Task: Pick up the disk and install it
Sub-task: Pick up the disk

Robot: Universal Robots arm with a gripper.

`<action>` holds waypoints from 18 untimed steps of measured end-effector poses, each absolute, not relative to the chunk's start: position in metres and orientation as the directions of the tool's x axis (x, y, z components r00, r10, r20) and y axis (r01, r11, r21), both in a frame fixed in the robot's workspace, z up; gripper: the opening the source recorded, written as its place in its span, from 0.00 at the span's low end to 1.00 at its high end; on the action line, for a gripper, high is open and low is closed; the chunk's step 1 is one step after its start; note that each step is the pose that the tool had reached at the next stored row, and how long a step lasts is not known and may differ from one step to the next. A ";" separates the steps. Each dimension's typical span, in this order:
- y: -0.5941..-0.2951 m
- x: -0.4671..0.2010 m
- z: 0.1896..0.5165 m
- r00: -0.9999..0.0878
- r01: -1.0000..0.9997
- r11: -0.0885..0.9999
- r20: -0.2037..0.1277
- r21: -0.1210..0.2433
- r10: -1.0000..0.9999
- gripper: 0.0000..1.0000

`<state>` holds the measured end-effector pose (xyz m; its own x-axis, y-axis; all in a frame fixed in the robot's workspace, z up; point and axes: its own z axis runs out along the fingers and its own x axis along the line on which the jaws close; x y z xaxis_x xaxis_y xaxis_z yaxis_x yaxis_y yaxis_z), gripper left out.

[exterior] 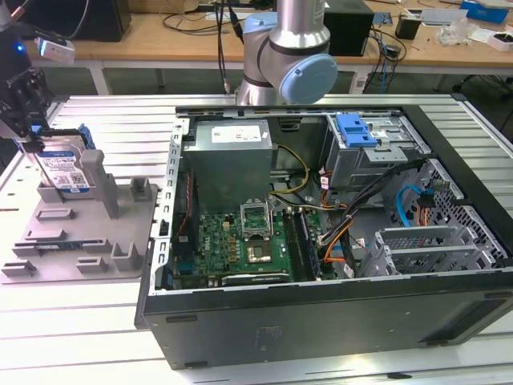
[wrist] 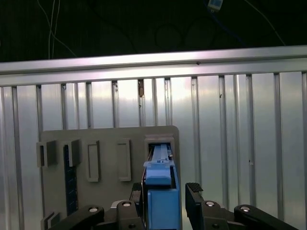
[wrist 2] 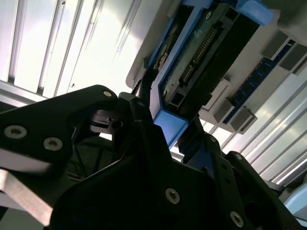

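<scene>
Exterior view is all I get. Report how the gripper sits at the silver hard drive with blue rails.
Observer: In the first wrist view the gripper straddles the silver rectangular disk at its blue plastic rail. A dark gap shows between the rail and one finger, so it is not clamped.
Operator: Check the face of the disk turned away from my camera.
Observer: The second wrist view shows a green circuit board there, with a row of connector pins along it.
</scene>
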<state>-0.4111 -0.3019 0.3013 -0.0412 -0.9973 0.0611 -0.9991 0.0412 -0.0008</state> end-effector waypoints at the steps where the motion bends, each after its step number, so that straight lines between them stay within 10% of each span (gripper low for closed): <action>1: -0.302 -0.411 0.301 -0.041 -0.999 0.041 0.061 -0.001 -0.997 0.48; 18: -0.302 -0.412 0.298 -0.042 -0.999 0.041 0.061 -0.008 -0.997 0.48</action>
<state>-0.4122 -0.3019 0.2984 -0.0416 -0.9973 0.0607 -0.9991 0.0412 -0.0075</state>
